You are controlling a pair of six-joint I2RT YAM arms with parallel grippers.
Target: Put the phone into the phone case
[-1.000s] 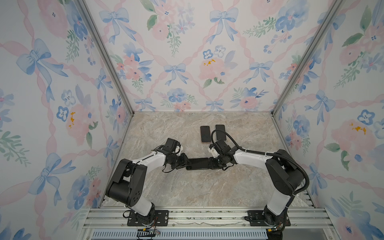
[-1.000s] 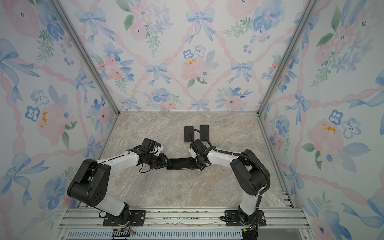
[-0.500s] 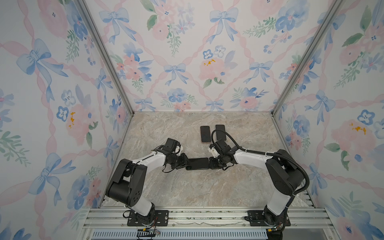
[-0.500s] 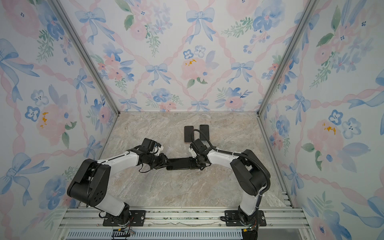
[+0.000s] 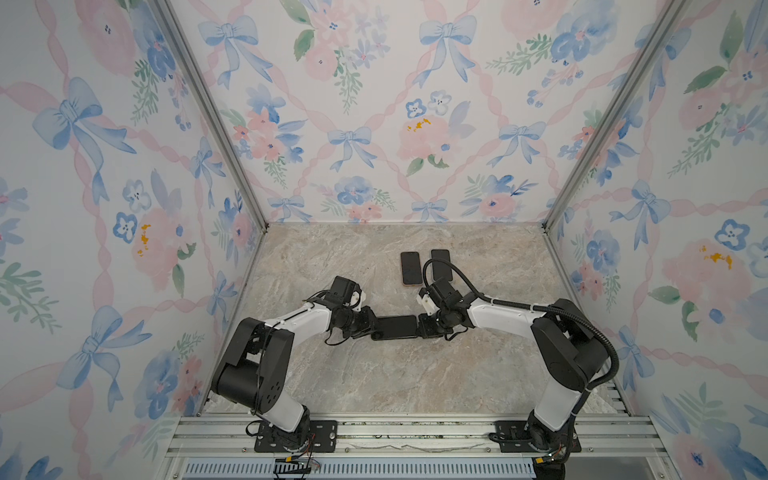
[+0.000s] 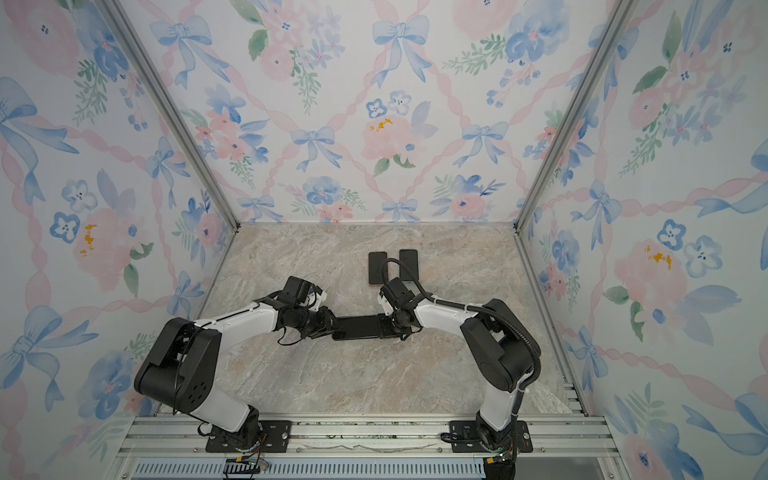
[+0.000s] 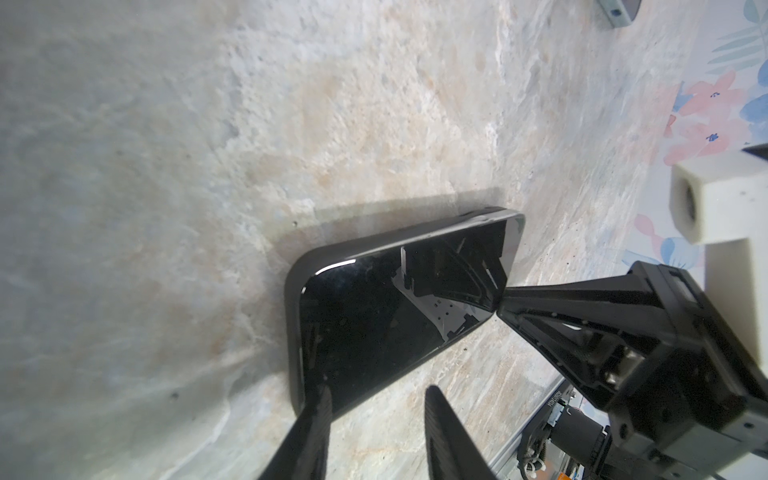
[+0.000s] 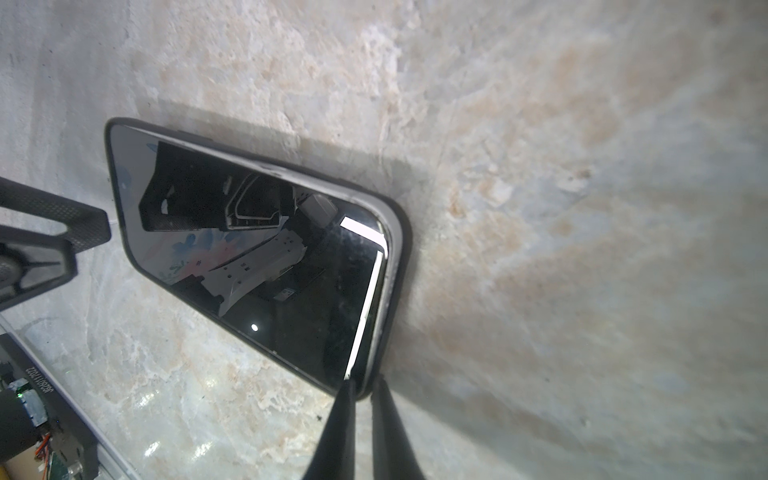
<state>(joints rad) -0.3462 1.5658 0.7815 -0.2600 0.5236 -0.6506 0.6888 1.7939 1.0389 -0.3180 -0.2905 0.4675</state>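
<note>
**A:** Where is the black, glossy, glass-fronted phone [image 5: 395, 327] to be found?

**B:** It is seen lying flat, screen up, near the middle of the marble-patterned stone worktop [image 5: 415, 374], its long side parallel to the front edge. It is framed by the dark grey, matte, rubbery-looking phone case [image 7: 293, 316], whose rim is visible in both wrist views. At the end nearest the right arm a bright strip is shown between glass and rim, so that end is judged perhaps not fully seated.

**A:** How are the jaws set?

**B:** The left gripper [image 7: 376, 401] is held with its jaws parted. One jaw is laid over the phone's corner and its partner over bare stone, so nothing is clasped. The right gripper [image 8: 362, 384] is closed almost completely at a corner of the opposite end. Whether the case lip is nipped between its jaws cannot be told.

**A:** How is the phone expected to handle?

**B:** It is judged stiff, dense for its thinness, slippery on the glass and easily scratched. The phone case is judged light and pliable at the rim. Pressure is best applied flat on the glass close to the corners, while the case is steadied by its edge.

**A:** Is anything else noted?

**B:** A pink-rimmed dark slab [image 5: 410, 268] and a plain dark slab [image 5: 442, 257] are laid side by side toward the back edge.
</note>
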